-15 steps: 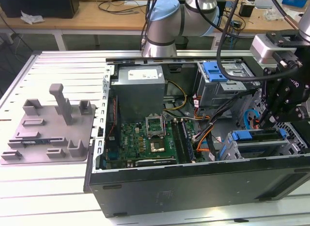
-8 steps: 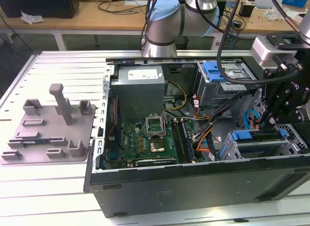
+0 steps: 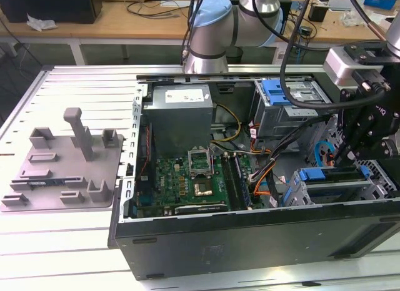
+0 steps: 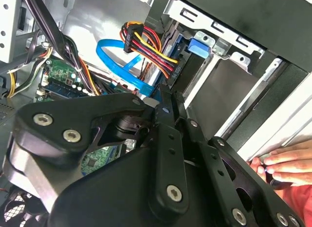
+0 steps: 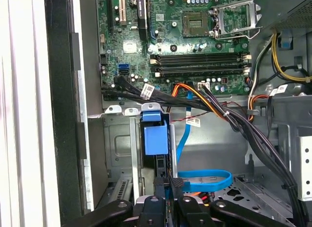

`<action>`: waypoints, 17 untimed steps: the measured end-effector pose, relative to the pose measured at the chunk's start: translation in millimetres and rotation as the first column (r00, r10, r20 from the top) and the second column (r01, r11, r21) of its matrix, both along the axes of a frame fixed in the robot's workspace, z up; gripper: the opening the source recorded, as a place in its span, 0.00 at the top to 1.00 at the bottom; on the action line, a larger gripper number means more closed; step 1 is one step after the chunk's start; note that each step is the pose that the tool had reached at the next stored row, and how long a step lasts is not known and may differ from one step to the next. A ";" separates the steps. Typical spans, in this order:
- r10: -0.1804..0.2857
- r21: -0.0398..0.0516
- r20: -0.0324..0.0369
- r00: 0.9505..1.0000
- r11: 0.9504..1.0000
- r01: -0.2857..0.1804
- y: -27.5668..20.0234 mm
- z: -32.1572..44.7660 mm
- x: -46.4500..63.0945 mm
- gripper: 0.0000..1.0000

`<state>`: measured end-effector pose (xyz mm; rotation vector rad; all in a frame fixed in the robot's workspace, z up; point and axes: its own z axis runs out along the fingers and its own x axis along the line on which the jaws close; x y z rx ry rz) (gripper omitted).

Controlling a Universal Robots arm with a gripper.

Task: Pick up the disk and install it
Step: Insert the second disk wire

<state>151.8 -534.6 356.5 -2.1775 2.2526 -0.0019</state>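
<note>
The disk (image 3: 331,175), with its blue carrier frame, sits on edge in the grey drive cage (image 3: 300,191) at the front right corner of the open computer case. In the first wrist view the disk (image 5: 155,139) is edge-on, blue tab up, in the cage slot. My gripper (image 3: 344,157) reaches down onto its near end. The gripper (image 5: 166,180) has its black fingers pinched together on the disk's thin dark edge. In the second wrist view the gripper (image 4: 163,98) meets over a sliver of blue.
Black, orange and blue cables (image 5: 204,178) run close beside the cage. The motherboard (image 3: 187,178) lies in the case's middle. A second cage with a blue bracket (image 3: 284,91) stands behind. A grey fixture (image 3: 65,166) lies at the exterior view's left. A person's hands hold a small dark thing away from the case edge.
</note>
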 end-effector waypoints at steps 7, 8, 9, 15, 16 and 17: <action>0.000 0.000 0.000 1.000 1.000 0.000 0.0 -1.1 0.8 0.84; 0.000 0.000 0.000 1.000 1.000 0.000 0.0 -1.3 0.8 0.84; 0.000 0.000 0.000 1.000 1.000 0.000 0.0 -1.6 0.8 0.84; 0.000 0.000 0.000 1.000 1.000 0.000 0.0 -3.0 0.8 0.84; 0.000 0.000 0.000 1.000 1.000 0.000 0.0 -3.2 0.8 0.84; 0.000 0.000 0.000 1.000 1.000 0.000 0.0 -3.5 0.8 0.84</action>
